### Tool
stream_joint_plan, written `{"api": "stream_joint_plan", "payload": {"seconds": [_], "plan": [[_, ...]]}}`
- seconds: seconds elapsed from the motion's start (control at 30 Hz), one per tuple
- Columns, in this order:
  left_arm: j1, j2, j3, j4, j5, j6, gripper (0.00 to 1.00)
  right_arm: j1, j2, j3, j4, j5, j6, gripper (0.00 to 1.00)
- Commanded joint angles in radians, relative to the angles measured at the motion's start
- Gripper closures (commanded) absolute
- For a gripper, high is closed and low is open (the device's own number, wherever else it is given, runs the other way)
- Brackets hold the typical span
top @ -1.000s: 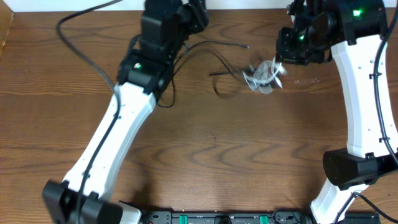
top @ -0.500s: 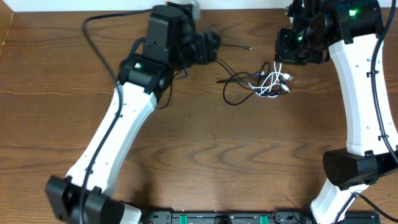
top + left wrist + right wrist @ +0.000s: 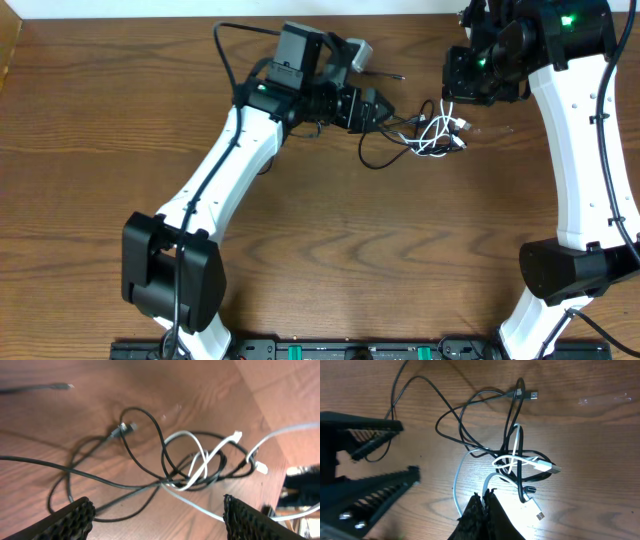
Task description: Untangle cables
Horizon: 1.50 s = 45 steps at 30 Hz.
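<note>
Wooden table point(image 3: 330, 250) was seen from above, both arms over its far half.

Changes against the earlier frames:
- The left gripper point(image 3: 385, 108) was moved from the far edge of the table down and to the right, and was now placed just beside the cables point(image 3: 428, 132), on their left side.
- Its jaws were spread wider than a second ago. They stood wide apart with nothing between them, and the tangle was framed in the gap in the left wrist view.
- The cables had been blurred and lifted a second ago. They were now hanging still above the wood in one knot, unchanged from half a second ago.
- The right arm was not shifted.

Current state:
- The right gripper point(image 3: 485, 496) was closed tight directly above the knot. A strand of the white cable point(image 3: 520, 462) was seen running up into its tips, so it was taken as pinched there.
- The white cable was looped through the black cables point(image 3: 122, 429) at the centre of the knot.
- Long black loops were spread out towards the left gripper.
- One black end was left lying apart, near the far edge.
</note>
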Motion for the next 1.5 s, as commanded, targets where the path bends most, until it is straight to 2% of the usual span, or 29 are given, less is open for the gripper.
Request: {"api": "stream_joint_plan", "payload": {"seconds": [0.0,0.2,0.4,0.5,0.7,0.77,0.93,1.2,1.47], "plan": [[-0.031,0.001,0.000,-0.035,0.041,0.115,0.15,-0.005,-0.013,-0.002,0.000,0.007,-0.016,0.99],[-0.069,0.001,0.000,-0.187,-0.021,0.262,0.16,-0.005,-0.013,-0.002,-0.003,0.008,-0.025,0.99],[-0.117,-0.001,0.000,-0.225,-0.131,0.253,0.15,-0.005,-0.013,-0.002,0.001,0.008,-0.025,0.99],[-0.157,-0.001,0.000,-0.193,-0.237,0.185,0.15,-0.005,-0.013,-0.002,0.000,0.008,-0.026,0.99],[-0.220,-0.001,-0.001,-0.054,-0.500,-0.059,0.15,-0.005,-0.013,-0.002,-0.001,0.008,-0.032,0.99],[-0.218,-0.001,-0.008,0.012,-0.546,-0.175,0.15,-0.005,-0.013,-0.002,-0.003,0.008,-0.032,0.99],[-0.208,-0.001,-0.014,0.125,-0.645,-0.369,0.15,-0.005,-0.013,-0.002,-0.013,0.003,-0.046,0.99],[-0.209,-0.001,-0.014,0.348,-0.630,-0.573,0.12,-0.006,-0.013,-0.002,-0.014,-0.137,-0.058,0.99],[-0.187,-0.001,-0.014,0.339,-0.557,-0.570,0.12,-0.008,-0.013,-0.002,0.071,-0.153,0.000,0.99]]}}
